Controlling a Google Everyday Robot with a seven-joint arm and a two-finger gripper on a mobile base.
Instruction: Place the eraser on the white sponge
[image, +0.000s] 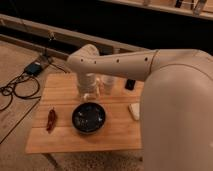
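Camera view: gripper (89, 95) hangs just over the far rim of the dark bowl (88, 118) mid-worktop (60, 141); open or closed, can't tell. Eraser (130, 84) sits far right on the worktop, near the white cup (107, 82). White sponge (134, 111) lies right of the bowl, nearer than the eraser and apart from it. Red object (51, 120) on the left.
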